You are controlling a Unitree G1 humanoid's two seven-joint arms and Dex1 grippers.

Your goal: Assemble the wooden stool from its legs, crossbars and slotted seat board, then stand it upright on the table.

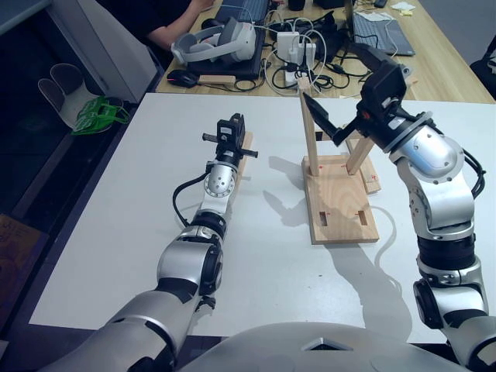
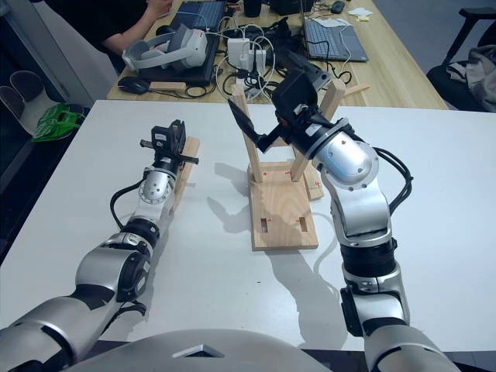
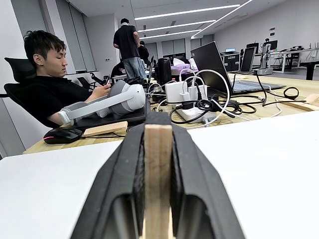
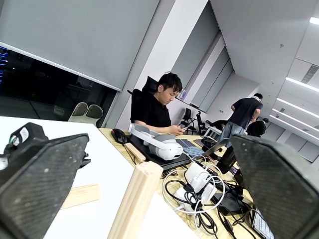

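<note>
The slotted seat board (image 1: 341,208) lies flat on the white table. One wooden leg (image 1: 310,128) stands upright at its far left corner, and a second leg (image 1: 359,153) leans at the far right corner. My right gripper (image 1: 329,124) is open beside the upright leg's top; in the right wrist view that leg (image 4: 133,201) rises between the wide-apart fingers (image 4: 42,181), touching neither. Left of the board, my left gripper (image 1: 230,138) is shut on a wooden bar (image 1: 245,155); the bar's end (image 3: 158,169) is clamped between the pads.
Another wooden piece (image 1: 373,180) lies against the board's right far edge. A desk behind the table holds a headset (image 1: 217,40), laptops and cables (image 1: 298,58). A green item (image 1: 99,114) lies off the table's left corner. Bare tabletop (image 1: 263,263) lies near me.
</note>
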